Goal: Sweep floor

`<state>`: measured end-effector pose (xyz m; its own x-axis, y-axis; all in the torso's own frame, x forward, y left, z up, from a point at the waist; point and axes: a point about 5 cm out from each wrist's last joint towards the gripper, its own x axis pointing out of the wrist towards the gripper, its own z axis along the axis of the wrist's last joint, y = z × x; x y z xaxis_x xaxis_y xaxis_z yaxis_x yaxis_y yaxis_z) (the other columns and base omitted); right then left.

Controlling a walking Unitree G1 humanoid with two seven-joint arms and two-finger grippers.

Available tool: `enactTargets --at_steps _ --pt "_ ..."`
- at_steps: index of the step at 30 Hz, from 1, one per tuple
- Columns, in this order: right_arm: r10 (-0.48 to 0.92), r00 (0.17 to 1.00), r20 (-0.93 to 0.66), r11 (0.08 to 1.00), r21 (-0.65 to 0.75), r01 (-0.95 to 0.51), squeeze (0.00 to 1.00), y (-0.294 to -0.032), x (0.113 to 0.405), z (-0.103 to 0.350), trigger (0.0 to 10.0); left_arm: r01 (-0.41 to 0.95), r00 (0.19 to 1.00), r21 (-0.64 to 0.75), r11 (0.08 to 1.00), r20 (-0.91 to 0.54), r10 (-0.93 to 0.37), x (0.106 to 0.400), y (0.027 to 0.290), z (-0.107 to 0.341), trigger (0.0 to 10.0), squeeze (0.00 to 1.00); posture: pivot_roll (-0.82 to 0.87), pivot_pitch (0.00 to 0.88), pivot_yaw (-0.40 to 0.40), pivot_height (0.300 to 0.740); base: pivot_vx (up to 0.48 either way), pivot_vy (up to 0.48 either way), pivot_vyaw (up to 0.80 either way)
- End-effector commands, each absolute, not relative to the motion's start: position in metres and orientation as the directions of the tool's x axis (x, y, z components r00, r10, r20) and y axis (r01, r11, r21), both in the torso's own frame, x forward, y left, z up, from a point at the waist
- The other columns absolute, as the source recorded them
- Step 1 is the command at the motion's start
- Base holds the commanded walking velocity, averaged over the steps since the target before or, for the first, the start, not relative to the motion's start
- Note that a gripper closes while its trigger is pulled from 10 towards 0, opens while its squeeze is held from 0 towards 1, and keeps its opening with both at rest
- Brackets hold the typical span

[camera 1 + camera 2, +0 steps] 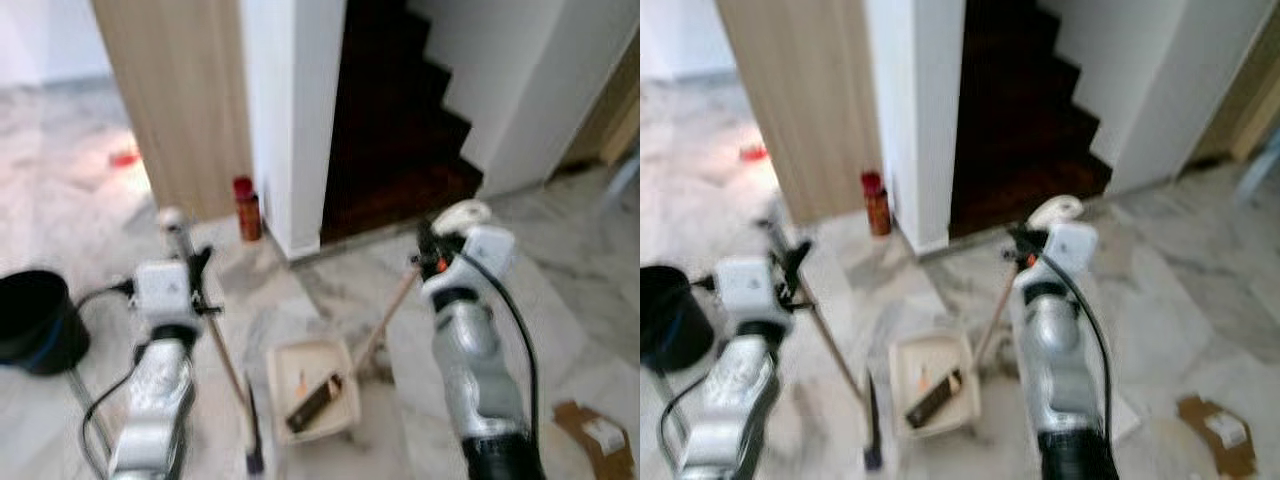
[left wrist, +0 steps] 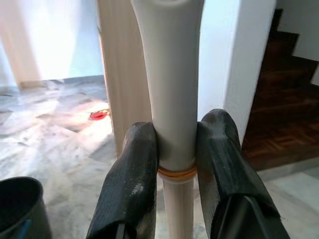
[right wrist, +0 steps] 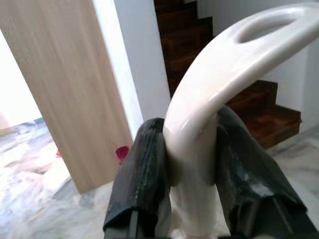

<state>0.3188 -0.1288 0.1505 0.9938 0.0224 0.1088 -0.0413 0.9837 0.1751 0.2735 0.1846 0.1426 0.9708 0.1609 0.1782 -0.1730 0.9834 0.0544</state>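
Observation:
My left gripper [image 1: 192, 268] is shut on the white top of the broom handle [image 2: 172, 99], whose wooden stick slants down to the dark broom head [image 1: 254, 440] on the marble floor. My right gripper [image 1: 432, 250] is shut on the white looped dustpan handle [image 3: 224, 74], its stick [image 1: 385, 320] running down to the cream dustpan [image 1: 312, 390] on the floor between my arms. A dark, long piece of debris [image 1: 315, 400] lies inside the pan.
A black bin [image 1: 35, 320] stands at the left. A red bottle [image 1: 246, 208] stands by the white wall corner, beside a wooden panel [image 1: 180, 100]. Dark wooden stairs [image 1: 400, 130] rise ahead. A cardboard scrap [image 1: 595, 435] lies at the right, a red item [image 1: 124, 158] far left.

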Motion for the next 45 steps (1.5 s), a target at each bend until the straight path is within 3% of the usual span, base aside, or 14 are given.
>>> enactTargets --at_steps 1,45 --pt "0.009 0.986 0.169 0.977 0.210 -0.045 0.00 -0.1322 0.3195 0.1645 10.0 -0.160 0.963 0.064 0.985 0.230 0.141 0.2740 0.1782 0.1544 10.0 0.00 -0.01 0.000 -0.022 0.740 0.000 0.401 0.00" --pt "-0.001 0.986 0.166 0.975 0.221 -0.036 0.00 -0.1309 0.3198 0.1687 10.0 -0.165 0.965 0.068 0.984 0.218 0.147 0.2722 0.1787 0.1559 10.0 0.00 0.00 0.000 -0.015 0.740 0.000 0.390 0.00"
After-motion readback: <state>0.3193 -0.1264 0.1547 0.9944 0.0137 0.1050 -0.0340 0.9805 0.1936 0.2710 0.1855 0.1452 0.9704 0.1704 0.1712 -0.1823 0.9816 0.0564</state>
